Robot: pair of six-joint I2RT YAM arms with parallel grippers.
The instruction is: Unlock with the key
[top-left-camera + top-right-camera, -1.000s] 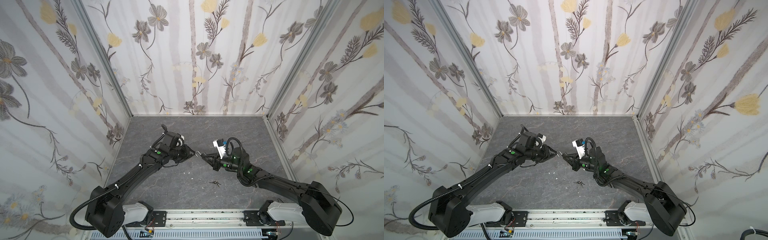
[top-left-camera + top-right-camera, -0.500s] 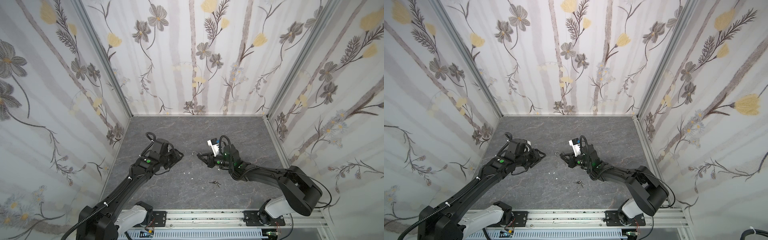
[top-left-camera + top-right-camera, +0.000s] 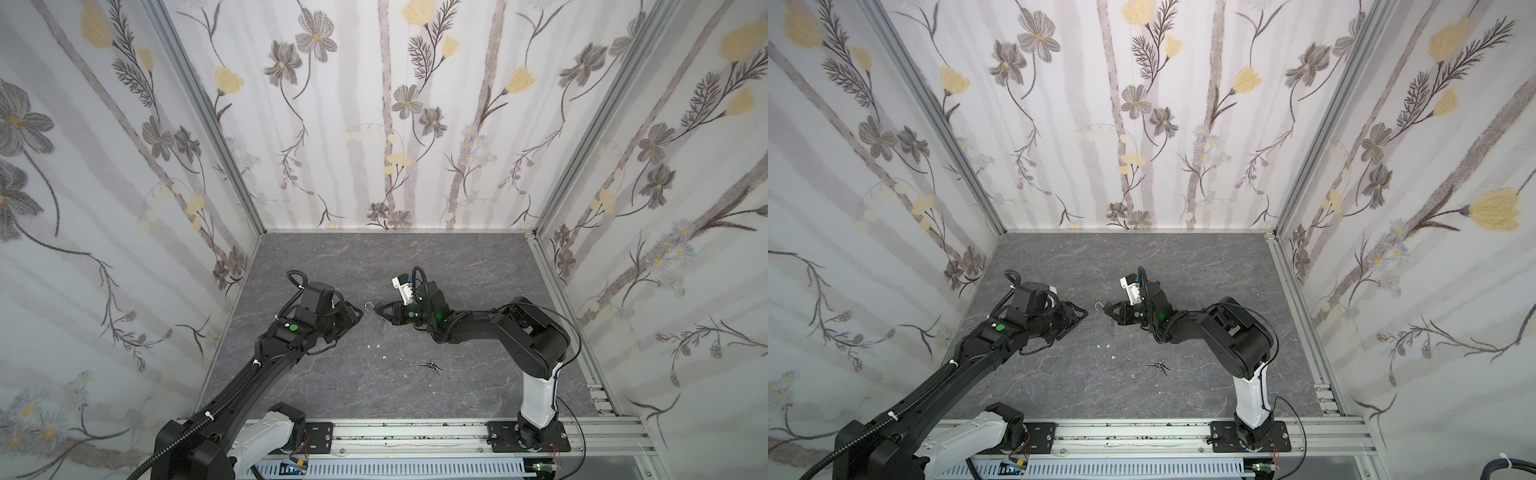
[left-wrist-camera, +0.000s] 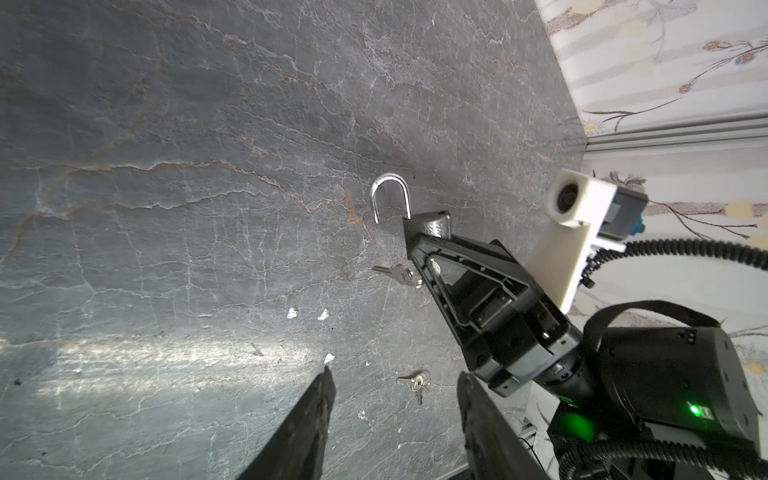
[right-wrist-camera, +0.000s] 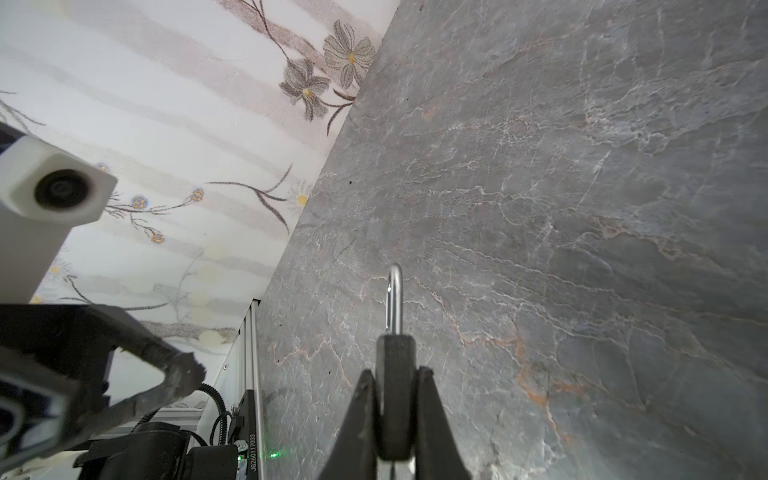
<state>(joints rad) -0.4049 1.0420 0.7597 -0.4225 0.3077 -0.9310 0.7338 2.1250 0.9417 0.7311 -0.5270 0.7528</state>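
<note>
Right gripper (image 5: pixel 395 374) jaws pinching padlock (image 4: pixel 432 222), shackle (image 4: pixel 388 193) open, key (image 4: pixel 392 273) partly hidden behind jaw; left gripper (image 4: pixel 395 373) jaws spread

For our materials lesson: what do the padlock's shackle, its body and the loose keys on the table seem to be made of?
Shackle: polished steel by its look, bright mirror glints. Padlock body: dark, matte, grainy; probably cast or coated metal, unsure. Keys: silvery metal, soft shine.

Gleams as polished metal on the shackle (image 5: pixel 395 295) and keys (image 4: pixel 412 380), looks dark, matt and grainy on the padlock body (image 4: pixel 432 224), matt black plastic on the right pincer (image 5: pixel 395 374), dull-sheened veined stone on the desk (image 4: pixel 166 166).
</note>
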